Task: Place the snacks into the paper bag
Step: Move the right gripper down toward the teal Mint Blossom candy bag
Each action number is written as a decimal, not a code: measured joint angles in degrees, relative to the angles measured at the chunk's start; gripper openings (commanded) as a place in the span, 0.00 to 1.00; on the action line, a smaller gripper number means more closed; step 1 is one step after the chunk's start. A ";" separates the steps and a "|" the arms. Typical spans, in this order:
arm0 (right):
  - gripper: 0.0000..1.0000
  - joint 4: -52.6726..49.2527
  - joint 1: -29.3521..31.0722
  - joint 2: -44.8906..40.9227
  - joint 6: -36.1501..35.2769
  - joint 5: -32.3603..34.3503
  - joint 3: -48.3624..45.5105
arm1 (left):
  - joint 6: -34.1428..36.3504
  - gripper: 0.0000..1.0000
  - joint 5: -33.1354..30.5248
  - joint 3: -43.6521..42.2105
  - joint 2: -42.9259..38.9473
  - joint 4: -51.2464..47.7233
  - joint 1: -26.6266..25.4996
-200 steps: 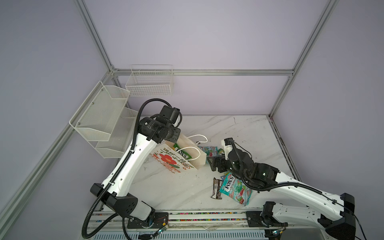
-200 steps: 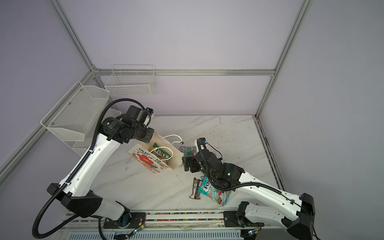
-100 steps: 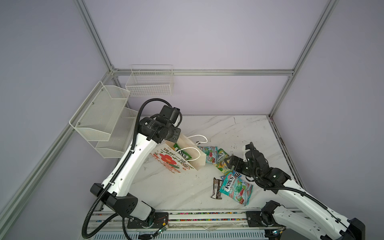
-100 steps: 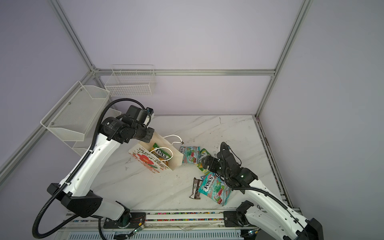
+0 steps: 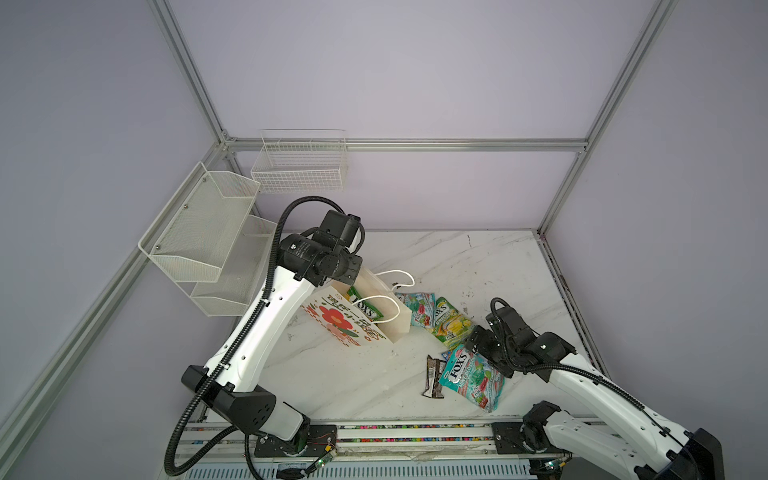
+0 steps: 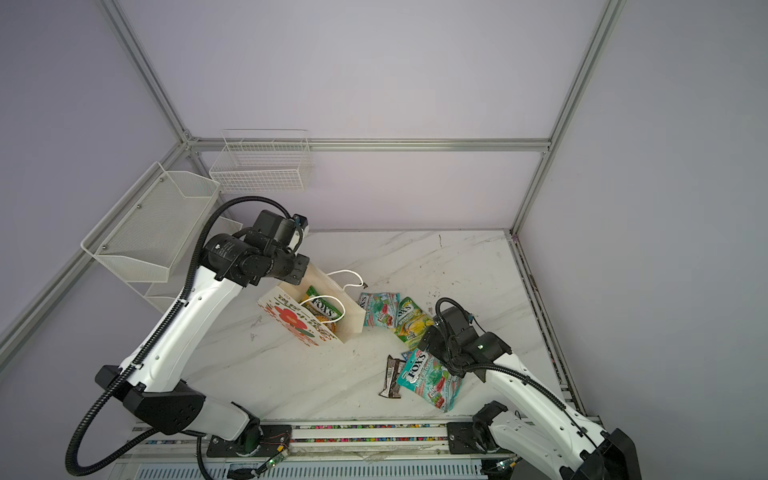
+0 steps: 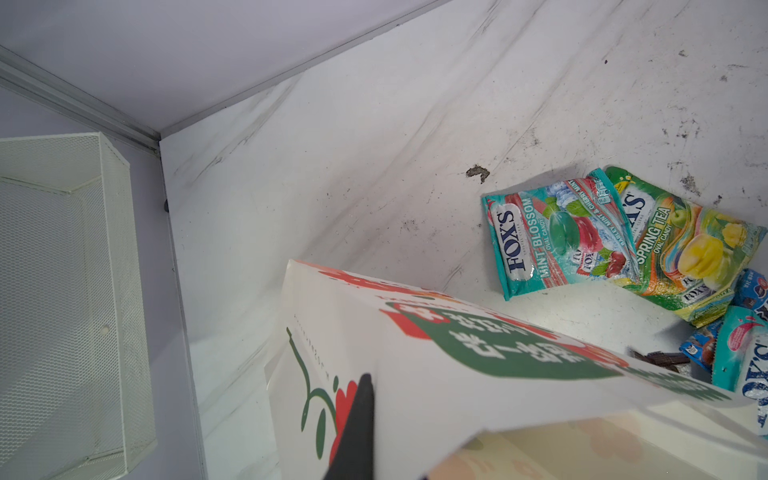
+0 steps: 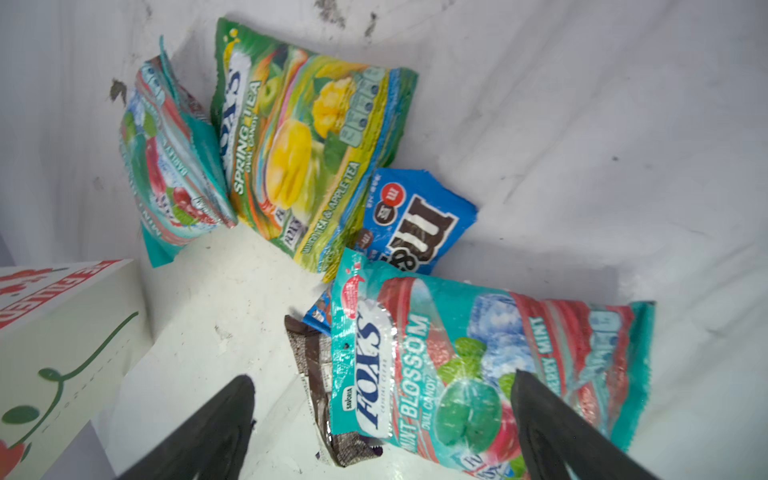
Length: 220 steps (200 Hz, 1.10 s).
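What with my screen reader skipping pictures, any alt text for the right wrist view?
The open right gripper hovers over a teal Mint Blossom bag; around it lie a brown wrapper, blue m&m's packet, Spring Tea bag and the paper bag.

Pale lilac walls [image 5: 395,83] are closing in the space on three sides, with silver metal bars [image 5: 457,144] running along their corners and across the back. A white tabletop [image 5: 478,257] with grey marble veins is lying below, showing dark scuffs and one small chipped spot [image 7: 478,172]. A white wire basket [image 5: 299,174] is hanging on the back wall, and a two-tier white mesh shelf [image 5: 199,237] is hanging on the side wall near it. A metal rail [image 5: 395,434] is running along the table's front edge. Soft, even light is falling everywhere.
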 measured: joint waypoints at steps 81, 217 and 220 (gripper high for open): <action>0.97 -3.76 0.00 -4.87 -0.15 0.79 -2.14 | 0.15 0.00 0.26 0.00 0.35 0.74 0.00; 0.95 11.43 0.11 6.56 -3.30 -4.07 -9.05 | 0.17 0.00 0.26 0.00 0.94 1.64 0.00; 0.95 11.69 0.13 6.62 -3.28 -4.11 -9.05 | 0.17 0.00 0.26 0.00 0.96 1.68 0.00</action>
